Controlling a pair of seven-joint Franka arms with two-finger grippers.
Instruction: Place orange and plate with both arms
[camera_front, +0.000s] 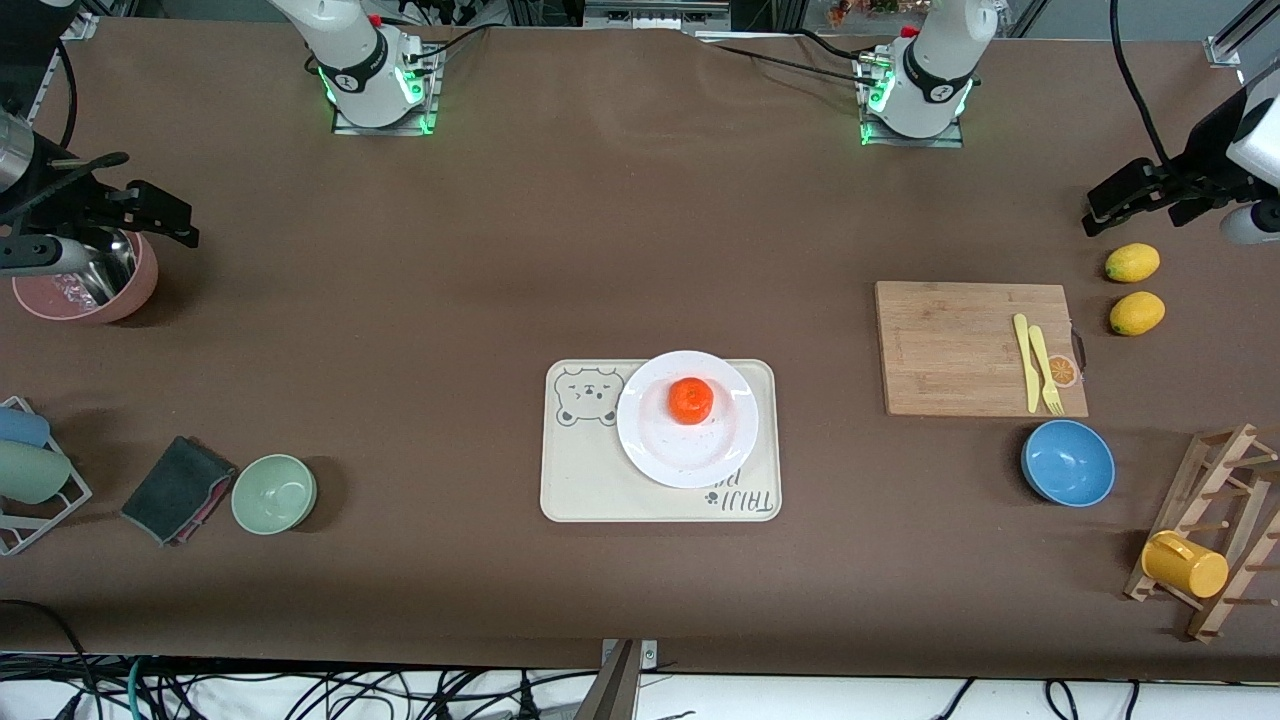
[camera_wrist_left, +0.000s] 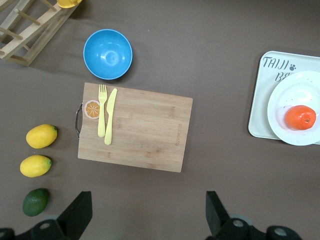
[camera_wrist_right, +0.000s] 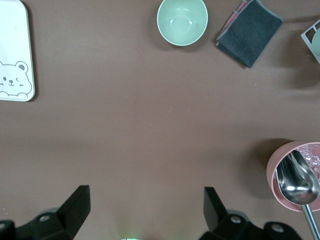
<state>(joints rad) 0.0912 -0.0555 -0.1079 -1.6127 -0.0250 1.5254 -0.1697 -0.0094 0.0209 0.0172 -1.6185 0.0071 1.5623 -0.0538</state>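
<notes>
I see a wide counter (camera_front: 640, 230) under a brown cloth, with both arm bases bolted along its top edge and loose cables hanging below the edge nearest the front camera. In the middle lies a cream tray (camera_front: 600, 480) printed with a bear. The plate (camera_front: 660, 450) sits on that tray, its rim overhanging the tray's edge farthest from the front camera, and the orange (camera_front: 691, 400) rests on the plate, a little off its centre.

Toward the left arm's end I see a wooden cutting board (camera_front: 950, 345) carrying a yellow knife and fork (camera_front: 1038, 368), a blue bowl (camera_front: 1068, 462) nearer the front camera, two lemons (camera_front: 1134, 288) beside the board, a dark green fruit (camera_wrist_left: 36, 201) next to them, and a wooden rack (camera_front: 1215, 520) with a yellow cup (camera_front: 1184, 565).

Toward the right arm's end sit a green bowl (camera_front: 274, 493), a folded grey cloth (camera_front: 178, 489), a wire rack (camera_front: 30, 480) and a pink bowl (camera_front: 120, 290) holding a metal spoon (camera_wrist_right: 297, 182).

The left pincer (camera_wrist_left: 147, 220) waits above bare cloth near the lemons, fingers spread and holding nothing. The right pincer (camera_wrist_right: 145, 217) hangs by the pink bowl, likewise spread and empty. Nothing lies between the right arm and the tray.
</notes>
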